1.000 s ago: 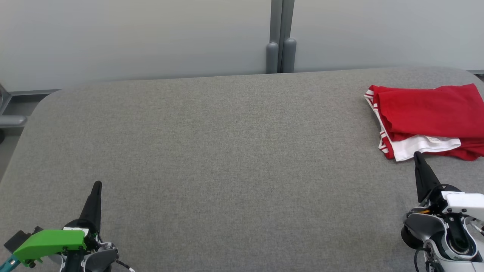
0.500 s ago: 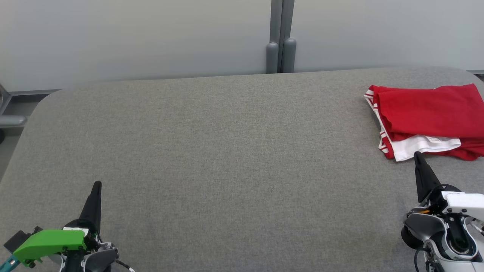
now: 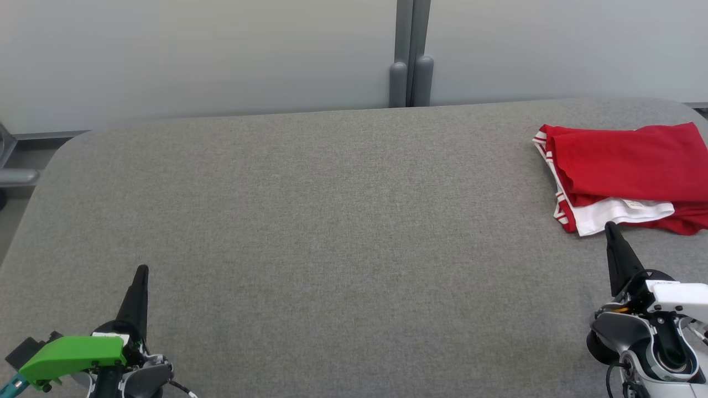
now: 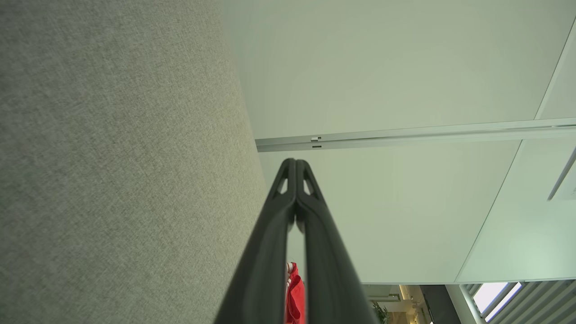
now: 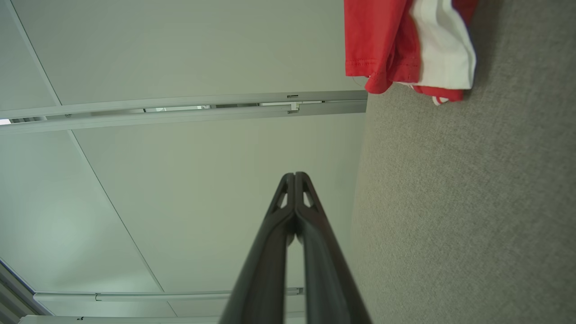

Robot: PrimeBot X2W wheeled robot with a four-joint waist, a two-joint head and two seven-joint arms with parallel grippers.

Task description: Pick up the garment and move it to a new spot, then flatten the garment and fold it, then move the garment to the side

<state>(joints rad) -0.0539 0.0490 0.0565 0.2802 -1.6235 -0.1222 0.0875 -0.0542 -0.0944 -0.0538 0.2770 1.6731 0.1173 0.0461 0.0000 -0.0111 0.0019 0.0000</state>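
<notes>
Both pairs of fingers are pressed together, holding nothing. The right gripper points at the folded red-and-white garment, its tip just short of the white hem. The left gripper sits well apart from the garment. The garment lies on the grey padded table. Its small tag is too tiny to read.

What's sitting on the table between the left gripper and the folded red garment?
Nothing. The head view shows bare grey table surface all the way from the left gripper to the red garment at the far right.
</notes>
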